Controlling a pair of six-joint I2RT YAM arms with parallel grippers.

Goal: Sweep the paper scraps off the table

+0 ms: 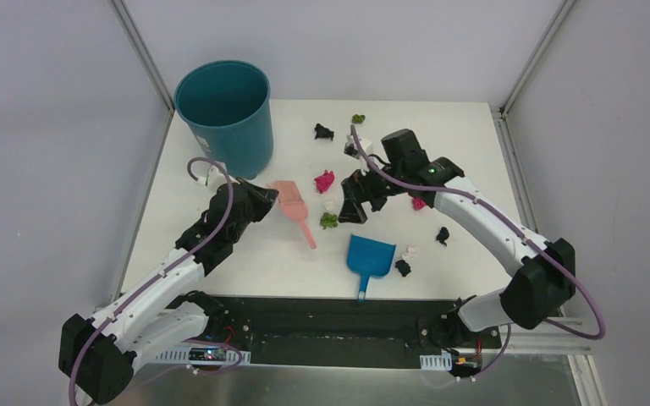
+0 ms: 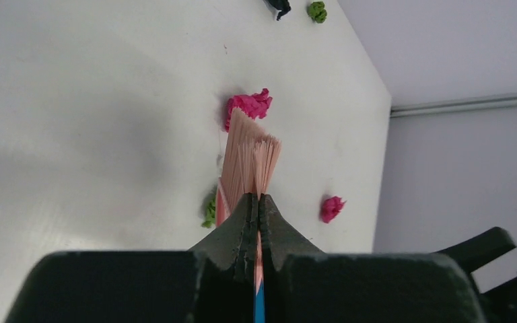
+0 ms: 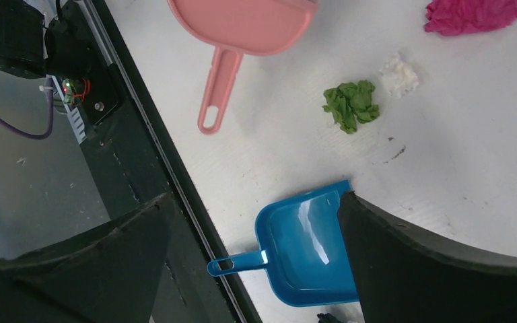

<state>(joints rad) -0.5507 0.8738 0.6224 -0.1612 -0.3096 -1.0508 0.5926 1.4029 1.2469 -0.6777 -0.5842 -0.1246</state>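
The left jaws are pressed shut on the pink brush (image 1: pixel 289 201), whose bristles fan out past the fingertips. The right jaws stand wide apart and grip nothing, hovering just beyond the blue dustpan (image 1: pixel 371 256).

The paper scraps (image 1: pixel 324 181) all lie loose on the table (image 1: pixel 245 271), and none is in the dustpan, whose blue floor looks bare in the right wrist view. A green one and a white one sit just beyond the dustpan's mouth, with a magenta one a little farther beyond them. A black one and a white one lie just beside the dustpan's right side. Another black one and a second magenta one lie farther to its right. More scraps, black and olive-green among them, are scattered well beyond the dustpan, toward the table's far edge.

The brush sits just left of the dustpan and beyond it, its handle pointing back toward the dustpan. Whether the bristles touch the table cannot be told. The teal bin (image 1: pixel 224 110) stands well beyond and to the left of the dustpan, at the table's far corner.

By this showing the task has barely begun. One tool is in hand, the dustpan lies ungripped, and nothing has been gathered. What appears left is taking up the dustpan, brushing every scrap into it, and presumably tipping the load into the bin.
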